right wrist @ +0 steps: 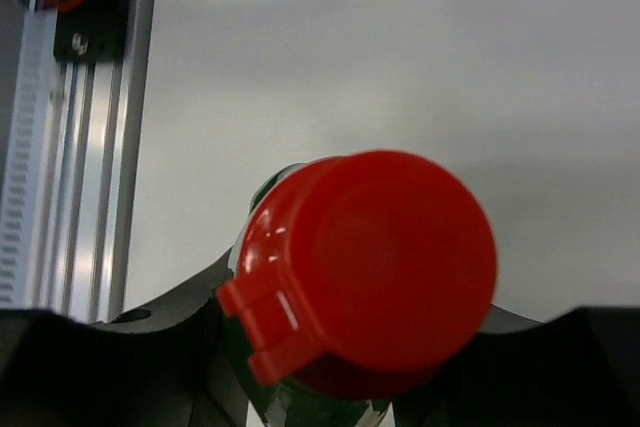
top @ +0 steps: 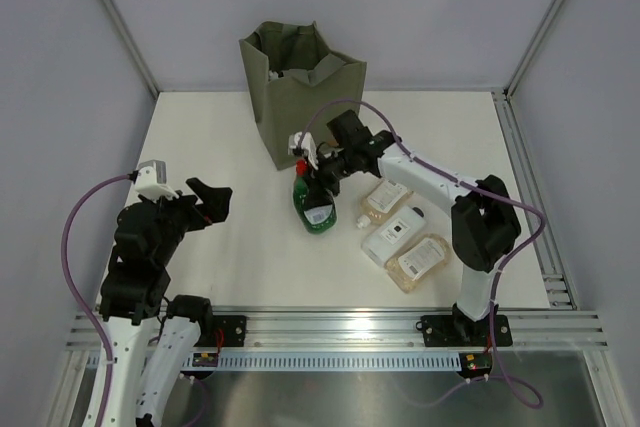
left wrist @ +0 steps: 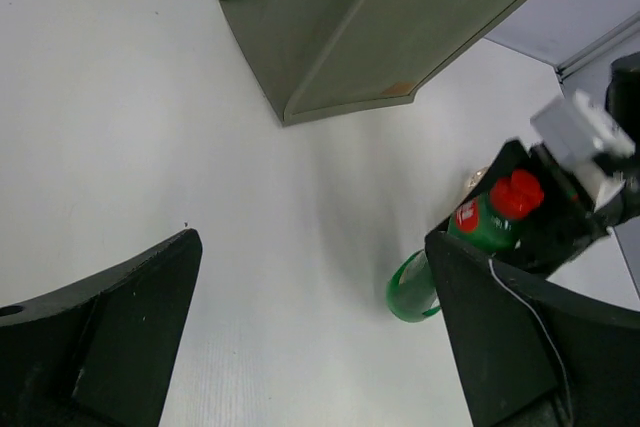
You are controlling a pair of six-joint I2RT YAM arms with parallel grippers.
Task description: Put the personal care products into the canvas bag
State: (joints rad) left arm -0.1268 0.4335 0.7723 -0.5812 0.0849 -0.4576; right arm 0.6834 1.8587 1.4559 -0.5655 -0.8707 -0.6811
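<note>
The right gripper (top: pixel 322 172) is clamping the green bottle (top: pixel 317 205), mid-bench. The canvas bag (top: pixel 300 97) is standing near the far edge (contents unclear); the left gripper (top: pixel 212 199) is gaping, empty.

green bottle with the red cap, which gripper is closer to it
Right. The right gripper is shut on the green bottle near its cap; the left gripper hangs open, well off to the bottle's left.

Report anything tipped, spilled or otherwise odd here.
Nothing spilled or damaged shows. The green bottle leans only because the right gripper clamps it below its red cap. The canvas bag stands upright.
</note>
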